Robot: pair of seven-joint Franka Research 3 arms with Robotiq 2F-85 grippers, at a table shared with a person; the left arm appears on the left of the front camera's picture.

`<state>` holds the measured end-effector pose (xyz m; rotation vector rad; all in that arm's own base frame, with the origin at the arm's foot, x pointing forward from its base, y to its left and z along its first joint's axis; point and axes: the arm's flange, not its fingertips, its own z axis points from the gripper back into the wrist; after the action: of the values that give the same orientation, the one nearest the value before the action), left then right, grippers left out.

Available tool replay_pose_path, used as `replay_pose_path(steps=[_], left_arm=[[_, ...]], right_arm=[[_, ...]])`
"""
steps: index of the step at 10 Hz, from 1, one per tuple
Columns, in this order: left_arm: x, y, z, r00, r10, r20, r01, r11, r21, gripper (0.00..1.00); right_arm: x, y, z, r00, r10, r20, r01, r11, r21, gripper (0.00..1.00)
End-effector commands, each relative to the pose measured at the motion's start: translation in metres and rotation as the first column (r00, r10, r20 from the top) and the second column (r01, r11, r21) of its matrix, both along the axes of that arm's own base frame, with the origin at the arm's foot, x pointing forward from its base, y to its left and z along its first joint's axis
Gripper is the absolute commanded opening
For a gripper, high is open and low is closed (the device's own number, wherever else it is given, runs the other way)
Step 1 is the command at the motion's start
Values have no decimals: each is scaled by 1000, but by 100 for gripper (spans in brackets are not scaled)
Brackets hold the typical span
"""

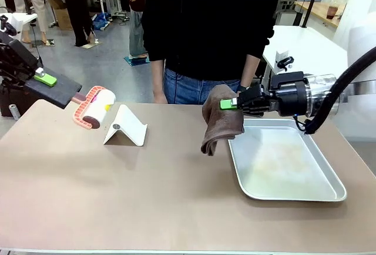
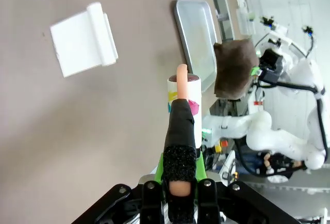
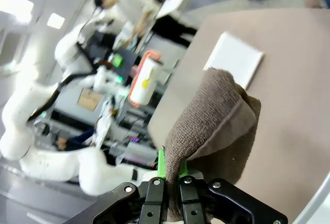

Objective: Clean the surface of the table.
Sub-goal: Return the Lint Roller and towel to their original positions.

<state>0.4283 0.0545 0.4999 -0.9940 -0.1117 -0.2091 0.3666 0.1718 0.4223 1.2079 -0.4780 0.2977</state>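
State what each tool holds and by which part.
Left tool: shut on the lint roller, gripped by its black handle end. Right tool: shut on the brown cloth, pinched at its upper edge.

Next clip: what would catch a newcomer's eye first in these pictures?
Probably the brown cloth dangling from the shut right gripper, held in the air at the far-left corner of the silver tray. Next, the lint roller with its pink frame, held above the table at the far left by the left gripper, beside a white folded stand. A person stands right behind, at the far edge.
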Motion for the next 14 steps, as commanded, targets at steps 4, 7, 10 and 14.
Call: replay_pose_path(steps=[4, 7, 10, 14], left_arm=[[28, -59, -5, 967, 251, -48, -250, 968, 35, 23], [54, -76, -28, 974, 227, -21, -223, 968, 112, 23], [66, -91, -41, 985, 170, -10, -166, 973, 162, 23], [83, -110, -53, 993, 118, -17, -110, 965, 237, 23]], right_arm=[[41, 78, -34, 982, -173, -79, 171, 985, -37, 7], [52, 107, -55, 985, -48, -165, 36, 997, -75, 7], [58, 121, -80, 974, 66, -218, -98, 986, -138, 7], [67, 116, -90, 982, 2, -189, -60, 950, -305, 7]])
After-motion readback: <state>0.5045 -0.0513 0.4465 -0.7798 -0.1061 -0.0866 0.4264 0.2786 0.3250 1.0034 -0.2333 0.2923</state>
